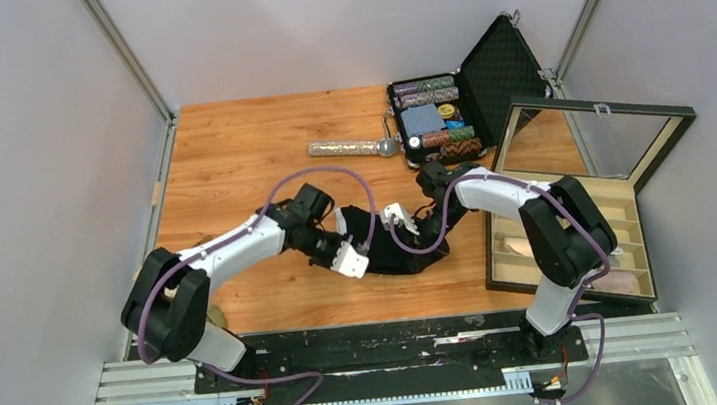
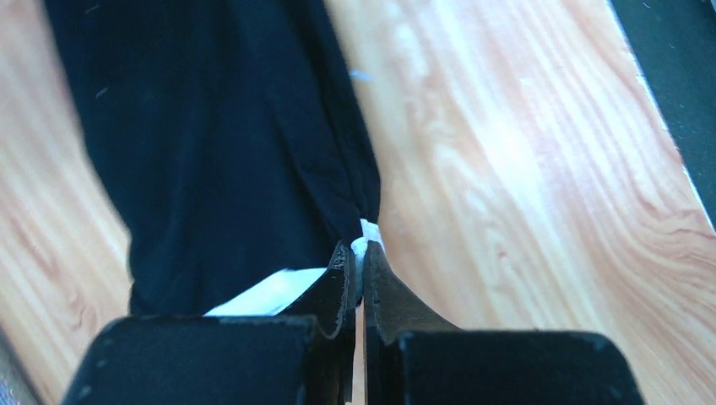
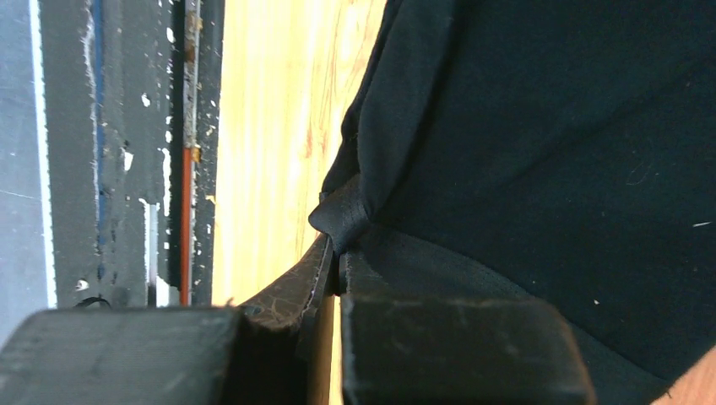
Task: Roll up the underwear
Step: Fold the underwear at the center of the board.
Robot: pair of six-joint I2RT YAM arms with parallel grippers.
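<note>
A black underwear (image 1: 411, 260) lies on the wooden table between the two arms. In the left wrist view it (image 2: 219, 143) fills the upper left, with a white strip at its near edge. My left gripper (image 2: 361, 253) is shut on a pinched corner of it, where a bit of white shows between the tips. From above, this gripper (image 1: 352, 259) sits at the cloth's left end. My right gripper (image 3: 336, 253) is shut on a bunched fold at the edge of the black underwear (image 3: 549, 143). It (image 1: 401, 220) stands at the cloth's near right side.
A glittery silver microphone (image 1: 354, 148) lies behind the arms. Next to it stands an open black case of chips (image 1: 436, 119). A wooden compartment box (image 1: 564, 231) with a raised glass lid is at the right, pale cloth pieces (image 1: 525, 242) inside. The black base rail (image 3: 110, 152) runs along the near edge.
</note>
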